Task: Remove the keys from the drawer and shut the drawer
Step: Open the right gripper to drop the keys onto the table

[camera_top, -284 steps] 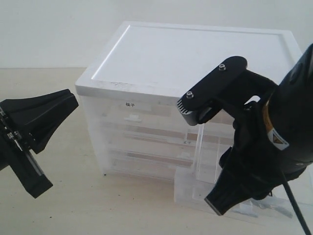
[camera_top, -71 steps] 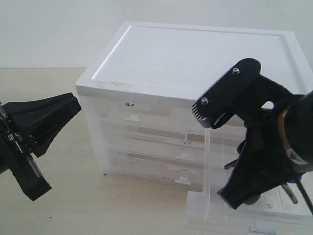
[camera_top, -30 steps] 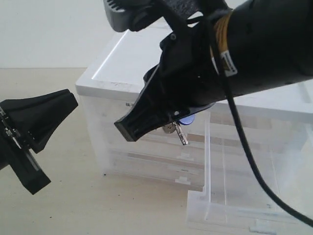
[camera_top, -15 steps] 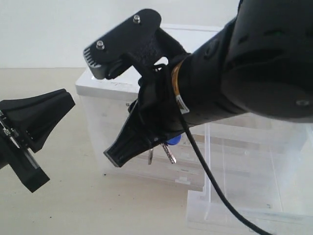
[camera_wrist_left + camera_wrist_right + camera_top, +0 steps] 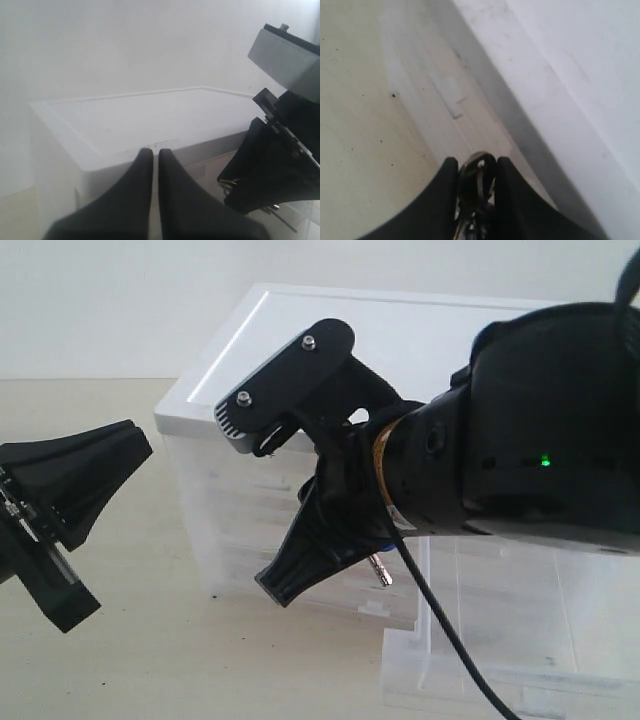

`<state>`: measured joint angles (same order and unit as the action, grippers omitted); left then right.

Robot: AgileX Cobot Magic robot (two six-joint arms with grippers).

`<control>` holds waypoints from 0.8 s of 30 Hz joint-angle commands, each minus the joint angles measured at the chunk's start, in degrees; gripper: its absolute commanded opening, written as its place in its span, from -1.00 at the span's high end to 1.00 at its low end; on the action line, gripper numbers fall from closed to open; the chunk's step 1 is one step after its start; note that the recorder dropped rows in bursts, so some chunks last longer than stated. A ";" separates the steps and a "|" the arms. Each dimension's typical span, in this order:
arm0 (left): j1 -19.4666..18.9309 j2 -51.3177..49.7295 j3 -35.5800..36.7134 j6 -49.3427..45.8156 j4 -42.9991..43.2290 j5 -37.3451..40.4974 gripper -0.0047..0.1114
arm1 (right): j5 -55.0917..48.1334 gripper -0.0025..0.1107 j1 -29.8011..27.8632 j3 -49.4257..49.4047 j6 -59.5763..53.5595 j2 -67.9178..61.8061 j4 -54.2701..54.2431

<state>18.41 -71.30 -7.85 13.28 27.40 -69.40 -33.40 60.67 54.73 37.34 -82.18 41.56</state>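
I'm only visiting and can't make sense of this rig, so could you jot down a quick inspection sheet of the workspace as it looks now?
Surface: pale beige table, a few dark specks.
Job's things: keys hang in the air from the right gripper, out of the drawer; the translucent drawer is pulled out of the white-topped drawer cabinet, not yet closed.
Clutter: nothing seen.
Grippers: right one clamped on the keys in front of the cabinet; left gripper shut, empty, hanging beside the cabinet.
Cables: one black cable trails down from the right arm across the open drawer.
Surroundings: plain white wall.
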 commanded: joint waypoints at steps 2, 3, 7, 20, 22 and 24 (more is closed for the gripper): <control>0.20 0.31 0.21 -0.03 -0.55 -0.56 0.84 | 2.59 0.96 -0.16 -0.10 1.11 0.15 1.86; 0.20 0.31 0.21 -0.03 -0.55 -0.56 0.84 | 2.94 0.96 -0.16 -0.10 1.11 0.15 1.86; 0.20 0.31 0.21 -0.03 -0.44 -0.56 0.84 | 3.21 0.96 -0.16 -0.10 1.11 0.15 1.86; 0.20 0.31 0.21 -0.03 -0.04 -0.56 0.84 | 2.22 0.18 -0.16 -0.10 1.72 0.15 2.51; 0.20 0.31 0.21 -0.03 -0.04 -0.56 0.84 | 2.22 0.11 -0.16 -0.10 1.72 0.15 2.51; 0.20 0.31 0.21 -0.03 -0.04 -0.56 0.84 | 2.22 0.16 -0.16 -0.10 1.72 0.15 2.64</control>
<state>18.41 -71.30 -7.85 13.28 27.40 -69.40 -30.58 60.90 54.73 39.01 -82.18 42.66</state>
